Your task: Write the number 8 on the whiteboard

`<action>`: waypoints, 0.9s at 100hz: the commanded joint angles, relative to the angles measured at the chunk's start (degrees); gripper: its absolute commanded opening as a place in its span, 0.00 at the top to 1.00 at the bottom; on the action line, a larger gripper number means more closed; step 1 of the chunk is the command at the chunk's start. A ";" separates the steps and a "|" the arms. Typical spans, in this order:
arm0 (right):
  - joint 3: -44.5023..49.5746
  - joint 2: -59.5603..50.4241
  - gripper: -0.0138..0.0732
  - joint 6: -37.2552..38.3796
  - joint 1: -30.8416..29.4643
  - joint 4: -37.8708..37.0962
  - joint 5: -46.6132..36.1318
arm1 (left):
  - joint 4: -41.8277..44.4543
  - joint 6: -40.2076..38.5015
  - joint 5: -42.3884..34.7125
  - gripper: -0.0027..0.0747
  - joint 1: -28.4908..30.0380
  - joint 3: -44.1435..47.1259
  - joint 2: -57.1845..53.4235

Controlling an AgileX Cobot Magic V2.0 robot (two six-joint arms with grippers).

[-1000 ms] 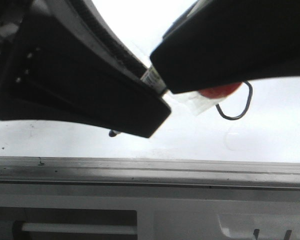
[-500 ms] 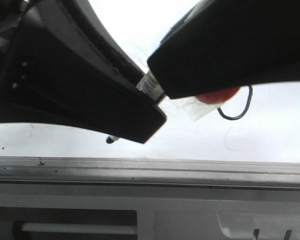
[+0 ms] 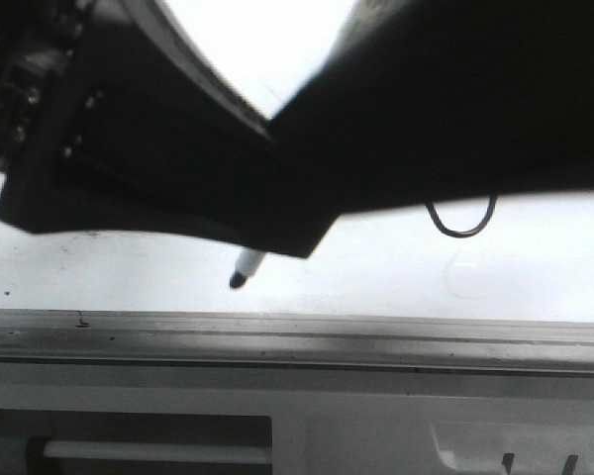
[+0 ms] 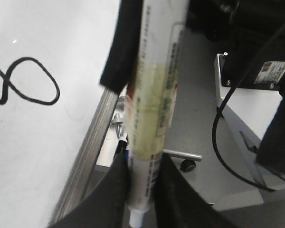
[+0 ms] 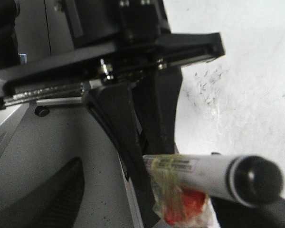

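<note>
Black left pincer point(image 4: 141, 190) is clamped on the marker point(image 4: 152, 109) — right pincer's opening unclear.

grey floor point(image 4: 190, 137), pale cabinet point(image 3: 376, 435), bright glare

Both arms crowd low over the whiteboard point(image 3: 535, 267), left gripper point(image 4: 141, 190) clamped on the marker point(image 3: 246, 268) and blocking the middle; open board lies beneath the marker tip, bounded by the grey edge rail point(image 3: 297, 336) along the near side
</note>
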 commanded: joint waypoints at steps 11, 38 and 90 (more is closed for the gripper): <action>-1.43 -5.90 0.30 0.03 -0.67 0.36 -3.31 | -11.02 -1.01 -3.41 0.99 0.02 1.72 -1.08; -1.43 -12.21 0.71 0.39 -1.13 0.36 -0.42 | -15.80 -0.05 -7.30 0.99 0.02 2.10 -1.08; -1.43 -15.93 0.89 0.39 -1.43 -2.96 2.05 | -28.03 -0.05 -24.18 0.99 0.02 2.10 0.58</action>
